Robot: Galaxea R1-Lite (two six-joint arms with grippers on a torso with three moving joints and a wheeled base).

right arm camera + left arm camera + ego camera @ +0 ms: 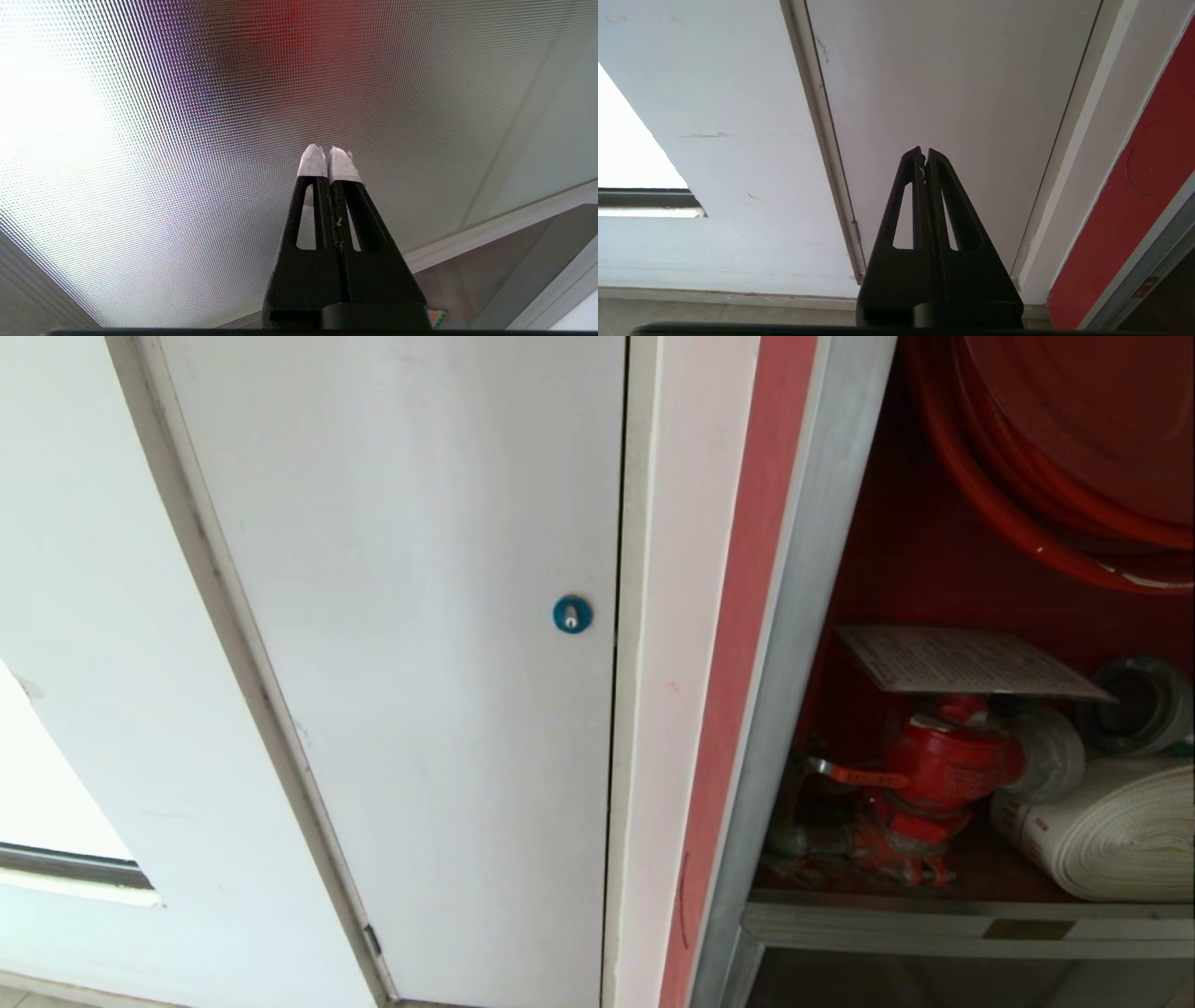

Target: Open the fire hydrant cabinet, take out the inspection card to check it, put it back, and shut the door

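The fire hydrant cabinet (pixel 803 644) stands open at the right of the head view, with a silver frame and a red interior. Inside, the inspection card (pixel 962 661) lies flat on top of the red hydrant valve (pixel 943 761), beside the white rolled hose (pixel 1111 831). The door does not show in the head view, and neither does either arm. My left gripper (pixel 923 151) is shut and empty, facing a white door. My right gripper (pixel 327 150), with white-taped tips, is shut and empty before a dotted glass panel (pixel 187 163). I cannot tell whether that panel is the door.
A plain white door (pixel 420 616) with a round blue lock (pixel 571 614) fills the left and middle. A red hose reel (pixel 1055 448) hangs above the card. A silver rail (pixel 490 228) borders the glass panel, and a green-edged sticker corner (pixel 438 317) shows below it.
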